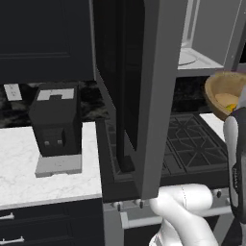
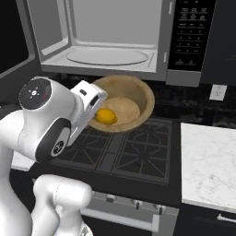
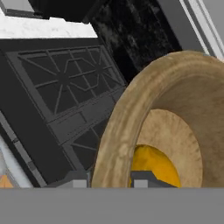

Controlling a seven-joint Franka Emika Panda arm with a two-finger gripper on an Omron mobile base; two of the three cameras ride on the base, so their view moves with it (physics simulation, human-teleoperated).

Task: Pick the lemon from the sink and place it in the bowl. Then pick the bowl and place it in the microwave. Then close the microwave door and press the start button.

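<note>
Pincer [image 3: 109, 180] pinching the bowl's [image 3: 131, 127] rim, with the lemon [image 3: 153, 164] inside.

We see the pincer's two dark tips set either side of the tan bowl's near rim, one outside, one inside just beside the lemon, which lies on the bowl's floor at the pincer's end. We see the bowl held tilted in the air above the dark stove [image 2: 133, 147] grates, just below the microwave [image 2: 110, 37], whose grey cavity stands exposed. Its door [image 1: 144, 91] is swung wide. To the left, a black coffee machine [image 1: 55, 127] sits on the white marble counter [image 1: 19, 163].
</note>
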